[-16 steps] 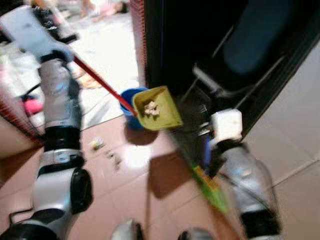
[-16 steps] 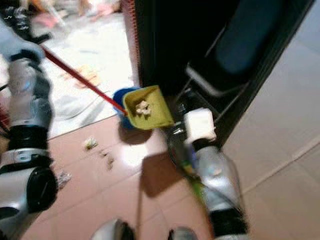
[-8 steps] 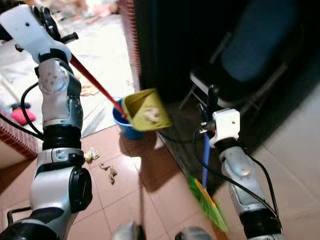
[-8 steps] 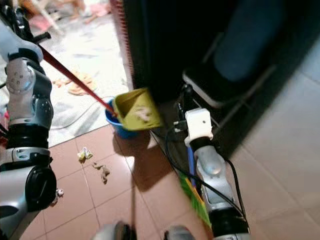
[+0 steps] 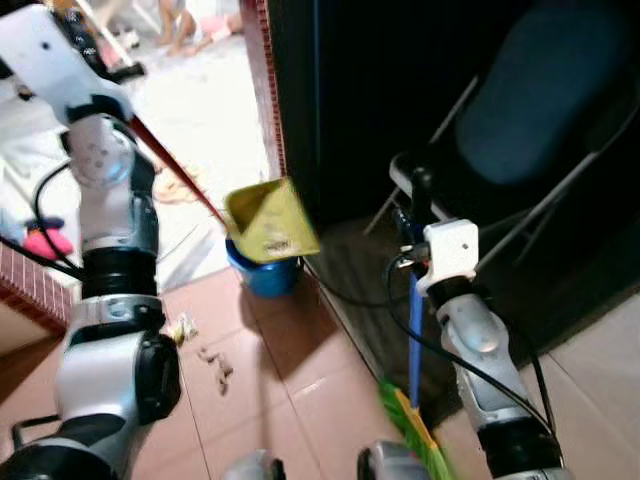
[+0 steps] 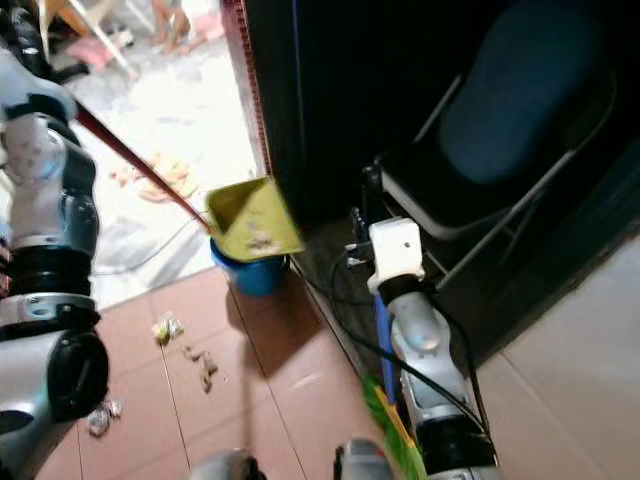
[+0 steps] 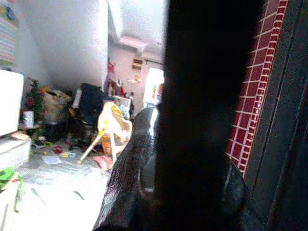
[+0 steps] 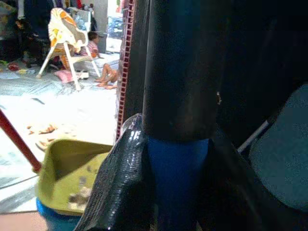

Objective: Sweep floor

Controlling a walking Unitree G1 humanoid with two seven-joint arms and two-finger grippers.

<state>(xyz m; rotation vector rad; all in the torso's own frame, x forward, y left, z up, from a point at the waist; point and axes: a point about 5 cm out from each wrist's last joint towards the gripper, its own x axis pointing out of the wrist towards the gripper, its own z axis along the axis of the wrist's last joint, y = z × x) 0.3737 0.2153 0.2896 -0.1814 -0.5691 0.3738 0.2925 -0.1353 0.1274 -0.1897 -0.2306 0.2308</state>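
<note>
My left gripper [image 5: 105, 50] is raised at the upper left and shut on the red handle [image 5: 175, 172] of a yellow dustpan [image 5: 270, 220]. The pan hangs tilted just above a blue bucket [image 5: 262, 273] and has bits of litter in it [image 8: 72, 175]. My right gripper [image 5: 418, 205] is shut on the blue handle [image 5: 413, 330] of a broom. Its green bristles [image 5: 415, 430] rest on the floor by my feet. In the wrist views the handles sit between the black fingers [image 7: 130, 178] [image 8: 115, 192].
Scraps of litter [image 5: 215, 365] and a crumpled paper [image 5: 184, 327] lie on the reddish tiles left of the bucket. A dark folding chair [image 5: 530, 120] stands to the right, with a brick door edge [image 5: 262, 90] behind the pan. A person sits on the floor far back [image 8: 98, 67].
The dustpan has swung left from beside the bucket to right over it and tilted more. The camera has shifted too. The broom stays upright in my right gripper.
</note>
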